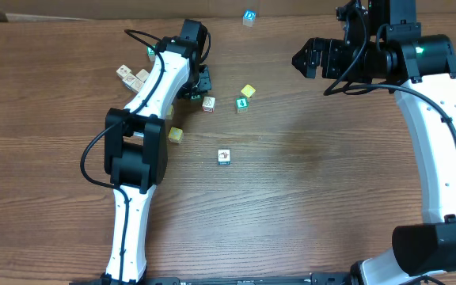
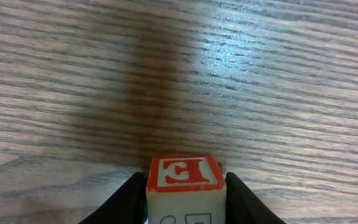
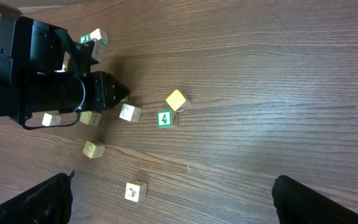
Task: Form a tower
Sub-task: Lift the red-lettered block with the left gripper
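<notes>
The tower point(image 1: 224, 156) stands by itself near the centre of the worktop point(image 1: 307, 182). From above it shows a white pictured top face with a teal edge beneath. Its height in cubes cannot be told. The free space around it probably serves as approach room for either hand.

Beyond the tower and slightly left, the left hand point(image 2: 186, 183) is closed on a red-lettered cube point(image 1: 208, 104). Both fingers lie flat against opposite side faces, a square grip suited to a smooth, sharp-edged wooden block. The cube appears to rest on the worktop, so the step in hand is judged to be a pickup for stacking.

Beyond the tower and slightly right sit a green-numbered cube point(image 1: 242, 104) and a plain yellow cube point(image 1: 248, 91). The right hand point(image 3: 173, 180) hangs far right of the tower, jaws wide, holding nothing. The worktop is dark, grained wood.
</notes>
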Controlling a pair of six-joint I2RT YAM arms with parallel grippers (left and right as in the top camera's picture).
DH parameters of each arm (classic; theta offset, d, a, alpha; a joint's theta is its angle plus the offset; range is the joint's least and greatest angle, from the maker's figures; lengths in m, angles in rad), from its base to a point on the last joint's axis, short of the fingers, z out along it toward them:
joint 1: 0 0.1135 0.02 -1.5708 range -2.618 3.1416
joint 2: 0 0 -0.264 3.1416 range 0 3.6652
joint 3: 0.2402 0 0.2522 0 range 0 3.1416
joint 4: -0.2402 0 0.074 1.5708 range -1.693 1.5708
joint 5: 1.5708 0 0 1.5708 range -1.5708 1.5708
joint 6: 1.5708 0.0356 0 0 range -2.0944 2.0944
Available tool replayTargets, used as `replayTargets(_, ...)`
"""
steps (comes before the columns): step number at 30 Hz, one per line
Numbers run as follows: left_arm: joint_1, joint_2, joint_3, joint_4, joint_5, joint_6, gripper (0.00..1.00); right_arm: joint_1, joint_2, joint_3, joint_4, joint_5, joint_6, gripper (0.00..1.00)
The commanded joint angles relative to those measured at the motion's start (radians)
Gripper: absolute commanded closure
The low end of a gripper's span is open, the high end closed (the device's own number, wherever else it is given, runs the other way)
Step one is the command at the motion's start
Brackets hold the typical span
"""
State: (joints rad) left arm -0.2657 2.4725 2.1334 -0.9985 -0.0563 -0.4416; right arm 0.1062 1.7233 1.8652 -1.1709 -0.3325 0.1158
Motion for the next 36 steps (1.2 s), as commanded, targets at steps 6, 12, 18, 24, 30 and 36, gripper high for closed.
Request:
replayTargets(6,0.012,-0.002,0.019,-0.013,-0.003,0.005,0.7,0.006,-0.01,0.012,0.003,0.006,0.0,0.0)
replayTargets(12,0.013,-0.026,0.077,-0.06,-0.002,0.031,0.76,0.006,-0.01,0.012,0.003,0.006,0.0,0.0)
replayTargets(18,0.013,-0.08,0.133,-0.128,-0.002,0.035,0.75,0.006,-0.01,0.012,0.003,0.006,0.0,0.0)
replayTargets(24,0.007,-0.189,0.148,-0.233,-0.001,0.034,0.78,0.006,-0.01,0.012,0.003,0.006,0.0,0.0)
replayTargets(30,0.007,-0.324,0.148,-0.348,0.0,0.034,0.8,0.006,-0.01,0.012,0.003,0.006,0.0,0.0)
replayTargets(36,0.003,-0.452,0.147,-0.483,0.005,0.034,0.81,0.006,-0.01,0.012,0.003,0.006,0.0,0.0)
